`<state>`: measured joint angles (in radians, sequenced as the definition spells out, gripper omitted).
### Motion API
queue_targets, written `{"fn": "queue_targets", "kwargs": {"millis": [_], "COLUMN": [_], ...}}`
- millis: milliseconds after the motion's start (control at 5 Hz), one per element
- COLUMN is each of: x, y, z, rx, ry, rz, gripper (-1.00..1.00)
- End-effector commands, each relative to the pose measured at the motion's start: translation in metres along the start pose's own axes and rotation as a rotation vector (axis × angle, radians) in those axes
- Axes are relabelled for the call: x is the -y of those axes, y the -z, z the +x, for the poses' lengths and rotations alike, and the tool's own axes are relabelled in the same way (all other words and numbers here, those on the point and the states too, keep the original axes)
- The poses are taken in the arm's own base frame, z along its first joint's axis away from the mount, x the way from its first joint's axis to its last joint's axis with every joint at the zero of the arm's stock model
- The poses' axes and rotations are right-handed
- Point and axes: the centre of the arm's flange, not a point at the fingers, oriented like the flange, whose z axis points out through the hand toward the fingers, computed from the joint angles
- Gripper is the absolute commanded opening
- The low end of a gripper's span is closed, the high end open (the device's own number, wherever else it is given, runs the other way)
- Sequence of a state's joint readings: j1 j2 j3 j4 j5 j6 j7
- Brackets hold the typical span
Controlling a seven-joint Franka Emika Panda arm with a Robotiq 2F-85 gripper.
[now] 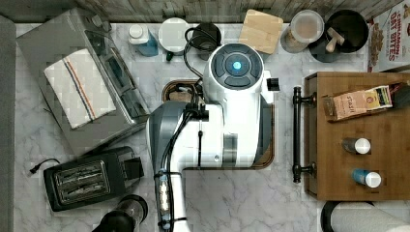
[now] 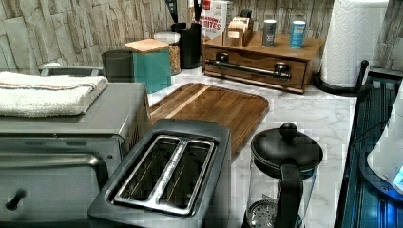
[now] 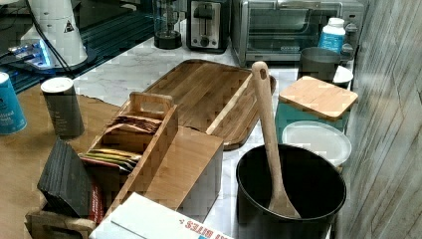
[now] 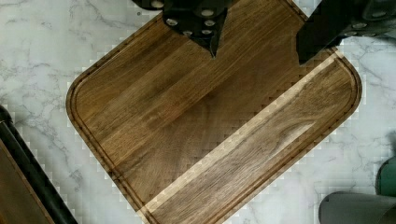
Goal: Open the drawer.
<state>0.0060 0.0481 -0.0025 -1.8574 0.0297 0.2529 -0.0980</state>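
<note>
Part open, my jaws hang over the dark wooden tray [image 4: 210, 121] with nothing between the two black fingers [image 4: 201, 23]; my gripper [image 4: 259, 49] touches nothing.

Under me lies a white marble counter [image 1: 232, 198] with grey veining, backed by a wall of pale stacked stone [image 2: 57, 33]. From the top view my white arm [image 1: 227, 116] covers most of the tray.

At the top view's right sits the drawer [image 1: 309, 135], shut, in a low wooden box; its long black bar handle [image 1: 296, 134] runs along the front on two posts, facing the tray across a strip of bare marble. In the left view the drawer [image 2: 256, 66] stands beyond the tray, near the wall. On the box stand two small cans [image 2: 283, 33] and a rack of tea packets [image 3: 132, 139].

At the top view's left are a silver toaster oven [image 1: 63, 58] with a folded towel [image 1: 72, 87] on it, and a black two-slot toaster [image 1: 87, 176]. A paper towel roll [image 2: 354, 40] stands at the left view's right, beside the drawer box.
</note>
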Motion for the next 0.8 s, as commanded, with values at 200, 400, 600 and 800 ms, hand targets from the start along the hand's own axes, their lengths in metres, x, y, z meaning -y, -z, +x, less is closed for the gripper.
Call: {"fn": "queue_targets", "kwargs": {"millis": [200, 400, 600, 800], "x": [0.000, -0.025, -0.070, -0.101], "y": [0.000, -0.015, -0.038, -0.047], "z": [0.000, -0.008, -0.011, -0.001], "rx": [0.004, -0.047, -0.128, -0.157], "ry": [-0.001, 0.207, 0.404, 0.496], "rz": [0.004, 0.023, 0.031, 0.013], "gripper": [1.00, 1.00, 1.00, 1.00]}}
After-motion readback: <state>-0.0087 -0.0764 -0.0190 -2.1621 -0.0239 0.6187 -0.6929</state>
